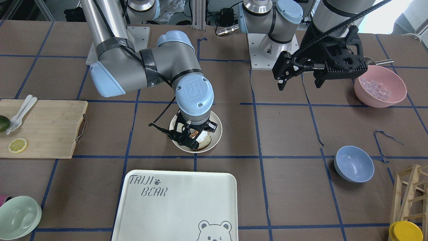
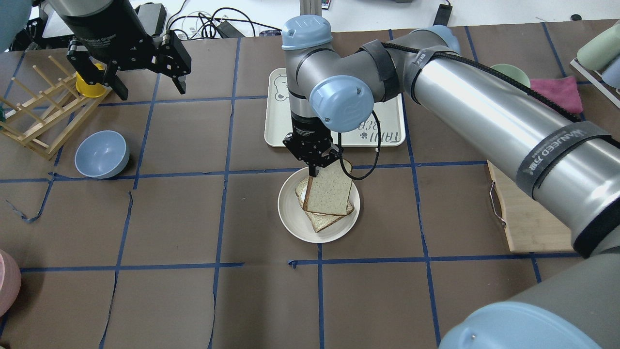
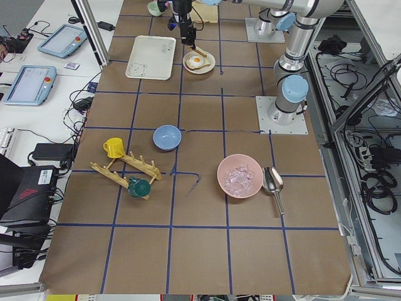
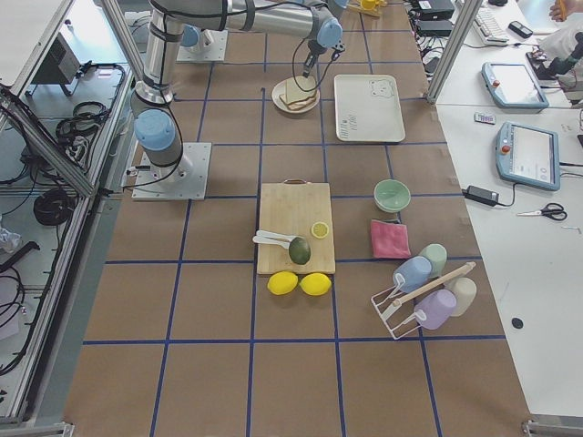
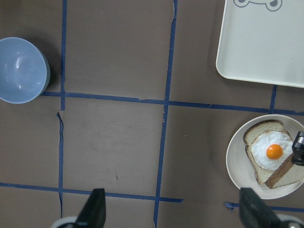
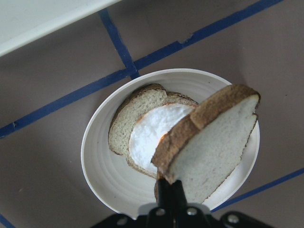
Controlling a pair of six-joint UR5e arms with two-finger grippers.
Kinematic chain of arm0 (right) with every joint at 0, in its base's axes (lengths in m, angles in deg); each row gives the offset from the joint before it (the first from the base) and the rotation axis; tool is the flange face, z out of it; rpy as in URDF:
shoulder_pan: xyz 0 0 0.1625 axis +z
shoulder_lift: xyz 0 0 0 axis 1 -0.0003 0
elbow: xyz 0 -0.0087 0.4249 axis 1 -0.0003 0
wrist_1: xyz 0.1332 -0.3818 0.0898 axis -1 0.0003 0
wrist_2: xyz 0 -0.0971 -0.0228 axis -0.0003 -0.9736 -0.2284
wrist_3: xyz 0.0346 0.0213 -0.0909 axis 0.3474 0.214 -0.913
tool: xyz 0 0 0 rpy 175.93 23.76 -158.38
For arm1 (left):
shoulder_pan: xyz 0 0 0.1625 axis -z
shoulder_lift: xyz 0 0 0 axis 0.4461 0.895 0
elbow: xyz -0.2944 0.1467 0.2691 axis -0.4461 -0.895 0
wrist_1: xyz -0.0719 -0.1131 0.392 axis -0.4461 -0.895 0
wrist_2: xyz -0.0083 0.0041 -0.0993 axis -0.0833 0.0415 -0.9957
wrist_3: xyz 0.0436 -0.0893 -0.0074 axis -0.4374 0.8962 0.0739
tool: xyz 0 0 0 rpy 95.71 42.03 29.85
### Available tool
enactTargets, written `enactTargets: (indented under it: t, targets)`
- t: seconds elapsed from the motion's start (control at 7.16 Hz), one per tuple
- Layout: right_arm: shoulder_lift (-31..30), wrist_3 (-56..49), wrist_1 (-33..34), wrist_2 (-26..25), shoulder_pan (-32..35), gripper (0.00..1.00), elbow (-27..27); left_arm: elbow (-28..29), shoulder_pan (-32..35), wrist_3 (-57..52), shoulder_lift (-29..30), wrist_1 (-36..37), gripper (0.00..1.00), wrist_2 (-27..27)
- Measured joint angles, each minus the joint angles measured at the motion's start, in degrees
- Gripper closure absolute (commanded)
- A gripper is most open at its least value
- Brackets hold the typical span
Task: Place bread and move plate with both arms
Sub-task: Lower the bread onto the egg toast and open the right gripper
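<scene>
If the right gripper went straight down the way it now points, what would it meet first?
Probably the egg-topped bread slice in the round cream-white plate; the plain bread slice pinched in the right gripper hangs above it and would touch first.

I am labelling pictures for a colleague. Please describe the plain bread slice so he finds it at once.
Beside the big cream tray with a bear print stands a round white plate. Over it the right gripper holds the bread tilted, by one edge. Unlike the slice below, it carries no egg.
</scene>
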Motion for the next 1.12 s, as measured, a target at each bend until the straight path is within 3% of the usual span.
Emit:
enactTargets:
  t: [0.28,0.42,0.56,0.7,1.12]
  targets:
    - [1.10,-0.89,-0.24,0.57,0.02,0.99,0.07,-0.03,-0.10,-0.02,0.00,-0.02,0.00,-0.02]
    - [1.43,-1.34,-0.26,0.69,0.03,0.83,0.09,-0.11,-0.19,-0.08,-0.07,-0.07,0.00,0.00]
    - [1.80,-1.61,0.00,1.42,0.03,0.33,0.10,-0.16,-0.27,-0.22,-0.13,-0.09,0.00,0.03]
    - [2.14,-1.81,0.64,2.73,0.03,0.19,0.10,-0.17,-0.28,-0.31,-0.17,-0.10,0.00,0.05]
    - [1.89,-1.91,1.91,3.99,-0.13,0.00,0.01,-0.12,-0.27,-0.37,-0.30,-0.10,0.00,-0.15]
